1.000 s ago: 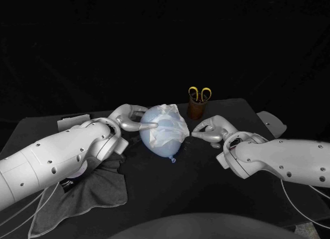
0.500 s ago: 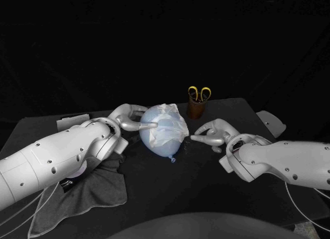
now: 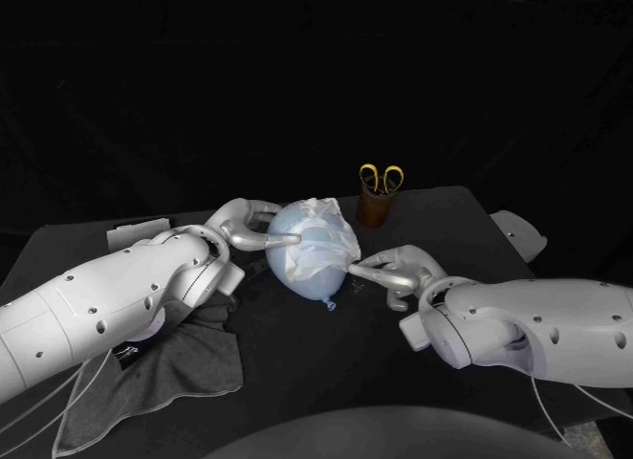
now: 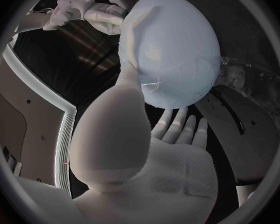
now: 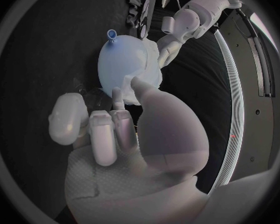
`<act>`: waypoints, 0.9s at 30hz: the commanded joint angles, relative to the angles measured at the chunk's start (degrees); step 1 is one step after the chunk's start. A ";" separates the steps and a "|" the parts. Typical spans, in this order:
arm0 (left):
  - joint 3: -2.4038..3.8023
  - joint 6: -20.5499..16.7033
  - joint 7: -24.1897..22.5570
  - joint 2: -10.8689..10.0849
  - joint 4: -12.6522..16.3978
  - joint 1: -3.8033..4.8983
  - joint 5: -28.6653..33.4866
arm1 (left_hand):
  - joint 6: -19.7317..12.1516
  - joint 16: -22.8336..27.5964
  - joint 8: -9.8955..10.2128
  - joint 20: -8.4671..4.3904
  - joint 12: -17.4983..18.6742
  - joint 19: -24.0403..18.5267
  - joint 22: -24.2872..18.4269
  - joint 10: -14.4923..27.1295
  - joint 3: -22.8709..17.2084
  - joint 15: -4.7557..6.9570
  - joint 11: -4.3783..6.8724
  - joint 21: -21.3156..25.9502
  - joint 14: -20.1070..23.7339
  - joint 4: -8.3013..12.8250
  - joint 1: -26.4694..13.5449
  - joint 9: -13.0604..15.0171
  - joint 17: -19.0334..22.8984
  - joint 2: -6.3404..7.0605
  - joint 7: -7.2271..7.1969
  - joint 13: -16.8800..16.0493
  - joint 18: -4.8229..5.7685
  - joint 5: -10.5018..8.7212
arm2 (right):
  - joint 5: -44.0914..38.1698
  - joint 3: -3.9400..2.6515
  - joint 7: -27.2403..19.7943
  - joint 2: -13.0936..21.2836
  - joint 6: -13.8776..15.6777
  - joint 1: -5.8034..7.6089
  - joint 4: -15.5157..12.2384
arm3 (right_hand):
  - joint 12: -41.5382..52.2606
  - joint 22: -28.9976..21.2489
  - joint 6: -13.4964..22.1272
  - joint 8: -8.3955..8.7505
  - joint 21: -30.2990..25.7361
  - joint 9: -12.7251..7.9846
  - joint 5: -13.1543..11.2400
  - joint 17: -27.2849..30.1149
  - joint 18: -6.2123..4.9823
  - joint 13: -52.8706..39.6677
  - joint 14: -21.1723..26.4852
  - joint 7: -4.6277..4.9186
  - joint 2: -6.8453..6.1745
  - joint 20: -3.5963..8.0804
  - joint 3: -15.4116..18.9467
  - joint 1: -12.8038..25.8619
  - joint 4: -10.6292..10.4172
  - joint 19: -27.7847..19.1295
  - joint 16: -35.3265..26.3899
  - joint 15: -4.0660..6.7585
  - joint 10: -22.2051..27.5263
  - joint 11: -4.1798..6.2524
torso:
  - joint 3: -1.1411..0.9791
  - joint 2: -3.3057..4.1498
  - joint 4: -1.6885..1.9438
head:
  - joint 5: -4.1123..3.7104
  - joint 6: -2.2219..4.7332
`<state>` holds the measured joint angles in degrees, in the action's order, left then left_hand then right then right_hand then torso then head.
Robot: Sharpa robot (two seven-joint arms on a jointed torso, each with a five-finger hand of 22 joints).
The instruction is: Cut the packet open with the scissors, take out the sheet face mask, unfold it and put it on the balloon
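Note:
A light blue balloon (image 3: 306, 266) lies at the table's middle, its knot towards me. A white sheet mask (image 3: 321, 222) is draped, wrinkled, over its far half. My left hand (image 3: 248, 226) holds the balloon from the left; in the left wrist view the thumb (image 4: 129, 79) presses on the mask (image 4: 132, 30) and the fingers lie under the balloon (image 4: 177, 50). My right hand (image 3: 388, 269) is at the balloon's right, fingertips touching the mask's edge (image 5: 146, 72), fingers nearly closed. The balloon (image 5: 118, 59) shows just beyond them. Yellow-handled scissors (image 3: 382, 176) stand in a brown cup (image 3: 376, 208) behind.
A dark cloth (image 3: 192, 354) lies at the front left under my left arm. A pale flat piece (image 3: 133, 229) sits at the back left and a grey object (image 3: 518, 234) at the table's right edge.
My right hand has moved left and towards me from beside the balloon until its fingertips reach the mask's right edge. The left hand, balloon and scissors have stayed put.

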<state>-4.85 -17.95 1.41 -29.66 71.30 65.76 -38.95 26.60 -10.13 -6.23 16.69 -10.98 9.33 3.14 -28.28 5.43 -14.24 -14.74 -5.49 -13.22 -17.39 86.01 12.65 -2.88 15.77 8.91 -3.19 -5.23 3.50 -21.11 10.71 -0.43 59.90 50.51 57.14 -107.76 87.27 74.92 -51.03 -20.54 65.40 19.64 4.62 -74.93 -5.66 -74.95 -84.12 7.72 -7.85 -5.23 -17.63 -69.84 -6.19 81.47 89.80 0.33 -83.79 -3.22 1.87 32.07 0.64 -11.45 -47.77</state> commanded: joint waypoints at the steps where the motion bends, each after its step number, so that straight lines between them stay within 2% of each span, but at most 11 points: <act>1: -0.05 0.62 0.18 0.16 0.09 -0.05 -0.03 | -0.13 0.25 -0.31 0.06 0.34 0.24 -0.05 -0.05 -0.08 0.09 0.01 0.14 -0.36 0.07 0.47 -0.06 0.00 -0.10 7.73 -0.04 -0.92 -0.20 | 11.59 0.03 -7.65 -0.53 -0.68 -0.32 -0.25 | 0.21 8.83 -0.10 0.47 0.12 -0.11 -0.29 -15.07 1.13 -12.32 -5.88 0.30 -0.12 -0.06 0.34 -0.32 -0.09 0.23 0.20 0.24 -4.05 -0.17 | 0.06 -0.01 0.03 | -0.04 -0.08; 9: -0.05 0.56 0.22 0.09 0.13 -0.05 -0.03 | -0.13 0.25 -0.31 0.06 0.34 0.24 -0.05 -0.05 -0.08 0.09 0.01 0.14 -0.36 0.07 0.47 -0.06 0.00 -0.10 7.73 -0.04 -0.92 -0.20 | 14.61 0.02 -8.61 -1.75 -0.89 -0.57 0.29 | 0.20 8.79 -0.11 0.87 -0.13 -0.36 -0.83 -15.07 1.08 -12.30 -5.88 0.39 -0.07 -0.14 0.85 -0.42 -0.34 0.11 0.20 0.14 -4.00 -0.27 | -0.03 -0.01 0.06 | 0.03 -0.07; 15: -0.05 0.59 0.28 0.05 0.15 -0.05 -0.03 | -0.13 0.25 -0.31 0.06 0.34 0.24 -0.05 -0.05 -0.08 0.09 0.01 0.14 -0.36 0.07 0.47 -0.06 0.00 -0.10 7.73 -0.04 -0.92 -0.20 | 14.48 0.02 -7.33 -2.18 -0.63 -0.61 0.64 | 0.07 8.68 -0.13 0.91 -0.59 -0.38 -0.86 -15.07 1.00 -12.16 -5.88 0.39 -0.02 -0.15 0.87 -0.51 -0.33 -0.05 0.20 0.13 -3.89 -0.27 | -0.01 -0.04 -0.07 | 0.11 -0.18; 27: -0.05 0.72 0.35 0.07 0.20 -0.05 -0.03 | -0.12 0.29 -0.32 0.07 0.40 0.26 -0.05 -0.07 -0.11 0.07 -0.01 0.13 -0.40 0.07 0.48 -0.06 0.00 -0.11 7.75 -0.04 -0.93 -0.20 | 14.52 -0.01 -7.66 -3.64 0.85 -0.62 1.73 | -0.08 8.59 -0.33 1.19 -1.04 -0.59 -1.22 -15.07 0.91 -12.01 -5.88 0.46 0.20 -0.26 1.64 -0.57 -0.79 -0.29 0.20 0.02 -3.70 -0.36 | -0.03 -0.02 -0.03 | -0.01 -0.15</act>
<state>-4.85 -17.93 1.45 -29.69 71.39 65.75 -38.94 26.60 -10.13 -6.23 16.69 -10.98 9.33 3.15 -28.28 5.43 -14.24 -14.74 -5.49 -13.22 -17.39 86.01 12.65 -2.88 15.77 8.91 -3.19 -5.22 3.50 -6.81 10.73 -7.06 56.45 51.03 56.56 -106.14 87.28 74.95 -51.29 -19.71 64.56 19.12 3.76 -74.95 -5.25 -74.95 -84.11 7.87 -7.84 -5.24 -16.28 -69.83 -6.89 81.45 89.80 0.32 -83.93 -3.39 1.83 32.03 0.63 -11.45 -47.91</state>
